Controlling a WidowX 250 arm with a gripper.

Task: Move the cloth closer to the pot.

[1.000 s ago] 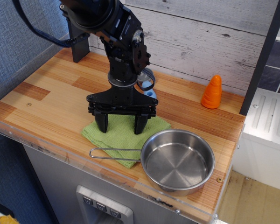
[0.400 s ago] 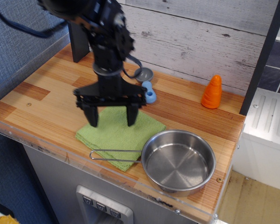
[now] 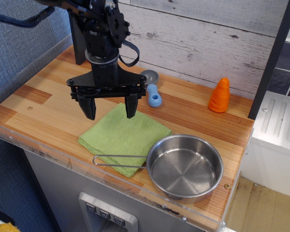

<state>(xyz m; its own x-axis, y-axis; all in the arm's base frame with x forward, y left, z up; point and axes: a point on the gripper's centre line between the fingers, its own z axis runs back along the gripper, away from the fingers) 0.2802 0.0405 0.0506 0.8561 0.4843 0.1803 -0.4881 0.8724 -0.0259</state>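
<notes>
Wooden countertop (image 3: pixel 43 104) against a pale plank wall (image 3: pixel 208 43). We see the claw (image 3: pixel 110 109) hanging above the counter with its two fingers spread wide and nothing between them. Directly below and slightly ahead of it lies the cloth (image 3: pixel 123 137), flat on the wood. To the claw's lower right sits the pot (image 3: pixel 184 166), its rim touching the cloth and its wire handle crossing the cloth's near corner. Behind the claw we note a blue toy (image 3: pixel 154 95); far right, an orange cone (image 3: pixel 220 95).
</notes>
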